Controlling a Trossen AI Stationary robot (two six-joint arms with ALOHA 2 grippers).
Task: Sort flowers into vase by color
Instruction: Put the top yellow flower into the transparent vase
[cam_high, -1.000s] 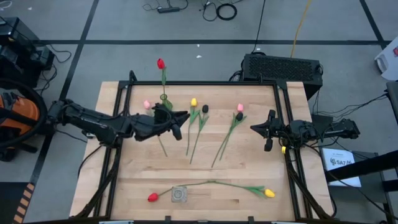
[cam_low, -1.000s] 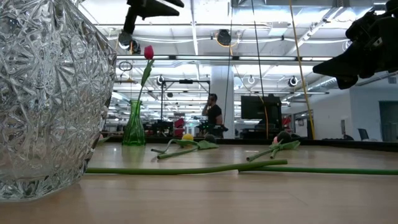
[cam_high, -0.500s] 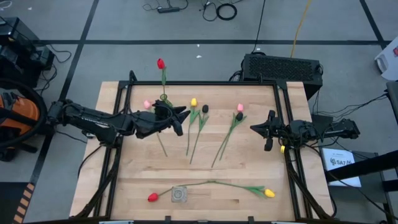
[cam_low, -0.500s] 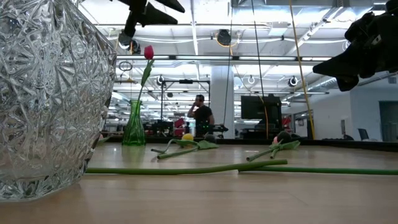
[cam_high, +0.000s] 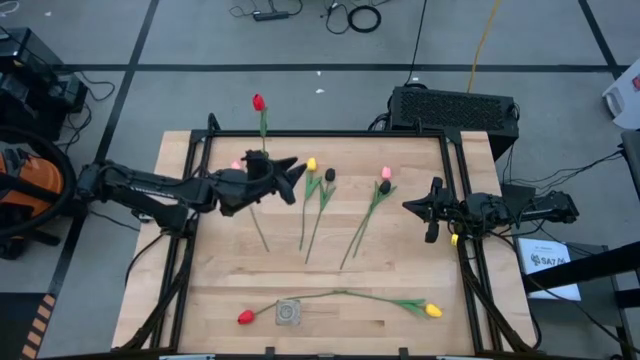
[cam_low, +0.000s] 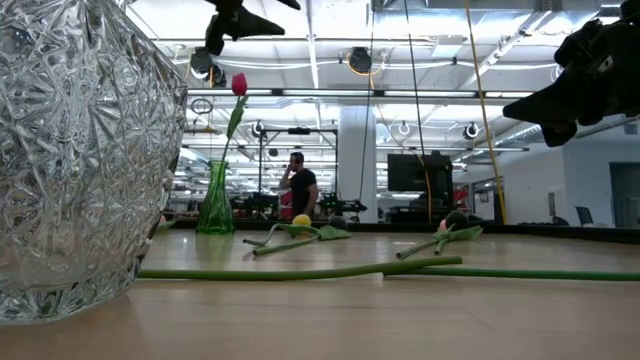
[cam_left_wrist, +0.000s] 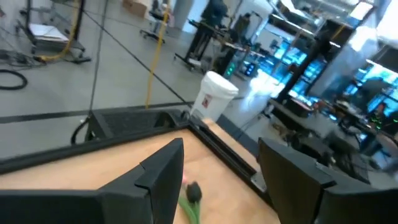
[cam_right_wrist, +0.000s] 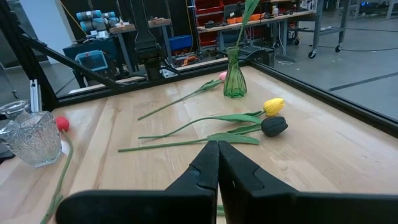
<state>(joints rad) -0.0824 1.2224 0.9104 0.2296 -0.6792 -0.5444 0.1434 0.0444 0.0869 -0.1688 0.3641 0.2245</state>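
A red tulip (cam_high: 258, 102) stands with its stem in the slim green vase (cam_high: 264, 157) by the far edge; the low view shows both, the vase (cam_low: 215, 200) and the tulip (cam_low: 239, 84). A pink tulip (cam_high: 236, 165), a yellow one (cam_high: 311, 164), a dark one (cam_high: 329, 175), another pink (cam_high: 386, 173) and another dark (cam_high: 384, 187) lie flat mid-table. My left gripper (cam_high: 293, 180) hovers open just right of the green vase, high above the table (cam_low: 262, 18). My right gripper (cam_high: 432, 210) waits shut at the table's right side.
A cut-glass vase (cam_high: 288, 312) stands at the near edge, filling the low view's left (cam_low: 80, 150). A red tulip (cam_high: 245, 317) and a yellow tulip (cam_high: 433, 310) lie beside it, stems crossing behind it. A person (cam_low: 298, 185) walks in the room beyond.
My left gripper has moved toward the far edge and risen a little, opening wider, and now sits closer to the green vase. The flowers have kept still. The person in the room behind has walked to the left.
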